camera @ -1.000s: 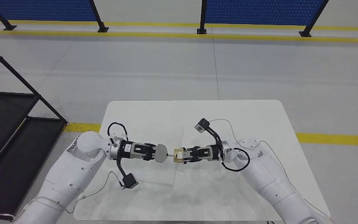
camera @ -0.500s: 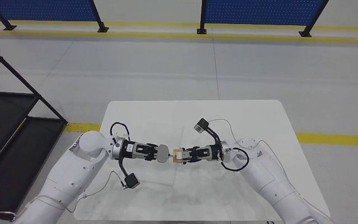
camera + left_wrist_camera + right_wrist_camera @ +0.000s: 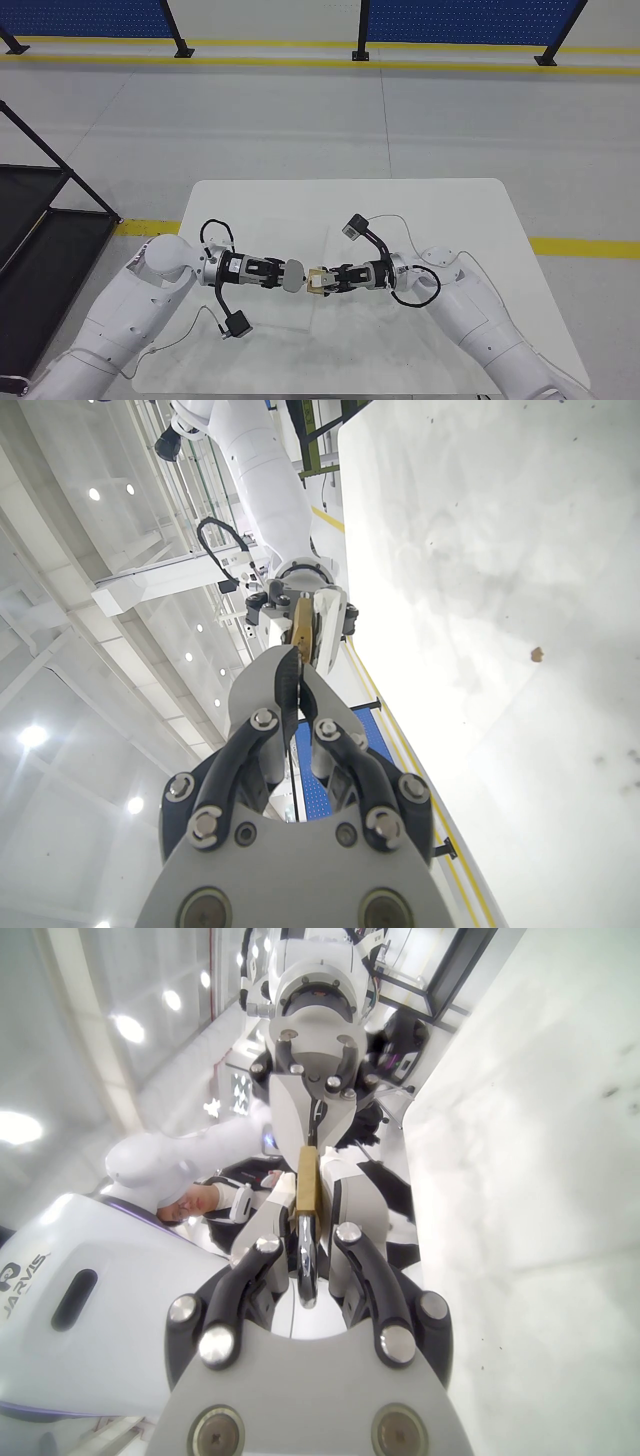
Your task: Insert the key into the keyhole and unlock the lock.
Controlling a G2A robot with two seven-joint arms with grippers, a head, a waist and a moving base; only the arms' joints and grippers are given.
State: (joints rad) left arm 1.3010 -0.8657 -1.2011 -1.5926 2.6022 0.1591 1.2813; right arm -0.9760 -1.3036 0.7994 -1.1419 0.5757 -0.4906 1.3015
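From high overhead, looking down on the whole table [image 3: 450, 210]. From each wrist, close up, facing the other across the lock [image 3: 306, 1183], common to all three.

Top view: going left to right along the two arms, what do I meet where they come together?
In order: left claw → lock → right claw, which grips the lock.

Brass rectangular padlock [image 3: 319, 279] over middle of white rectangular table [image 3: 450, 210], clamped in right gripper [image 3: 333, 277] on its right; left gripper [image 3: 291, 274] on its left, facing it, thin metal key [image 3: 301, 654] between fingers, key inserted in keyhole in padlock's end face
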